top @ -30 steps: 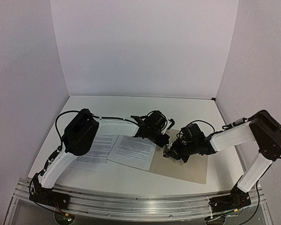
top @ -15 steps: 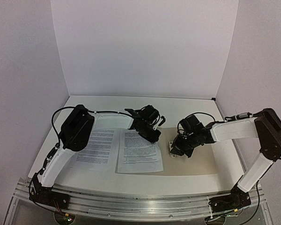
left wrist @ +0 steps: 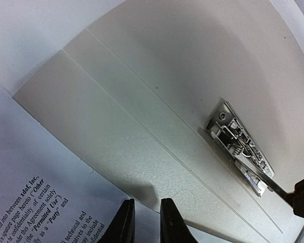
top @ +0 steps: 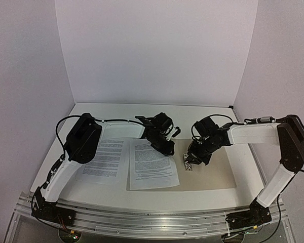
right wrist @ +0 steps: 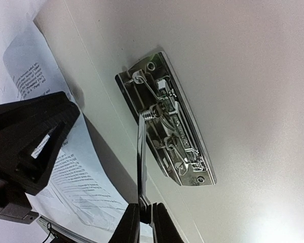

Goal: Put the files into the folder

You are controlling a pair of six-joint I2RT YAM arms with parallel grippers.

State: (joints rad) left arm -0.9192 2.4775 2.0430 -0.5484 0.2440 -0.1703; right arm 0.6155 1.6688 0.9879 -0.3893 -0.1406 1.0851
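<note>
Lying open and flat on the white table [top: 142, 114], the folder [top: 213, 174] is matte tan card, fine-grained up close, with straight parallel score lines along the spine. On the card by those lines sits the metal fastener [right wrist: 167, 121]: shiny chrome, a long plate with straight-cut ends, wire springs, and a hole at each end.

The files are two thin white sheets with blocks of small black print. One sheet [top: 152, 164] lies flat on the folder's left half. The other sheet [top: 105, 159] lies flat on the table just left of it, partly under the left arm.

The left gripper [left wrist: 146, 205] points down at the edge of the sheet on the folder. Its black fingers are parted by a narrow slit with nothing seen clamped, and paper shows flat behind the slit. Whether the tips touch the paper, can't tell.

The right gripper [right wrist: 143, 208] has its jaws pinched almost together on the fastener's lever [right wrist: 141, 162], a thin bright strip raised off the plate.

Hidden or unclear:
- In the top view the right arm covers part of the folder's far edge, and both grippers' tips are masked by their own bodies.
- The print is unreadable from above; only fragments are legible in the left wrist view.
- The right gripper is just a black corner at the frame edge in the left wrist view.
- A glare blob sits on the card low right in the right wrist view.
</note>
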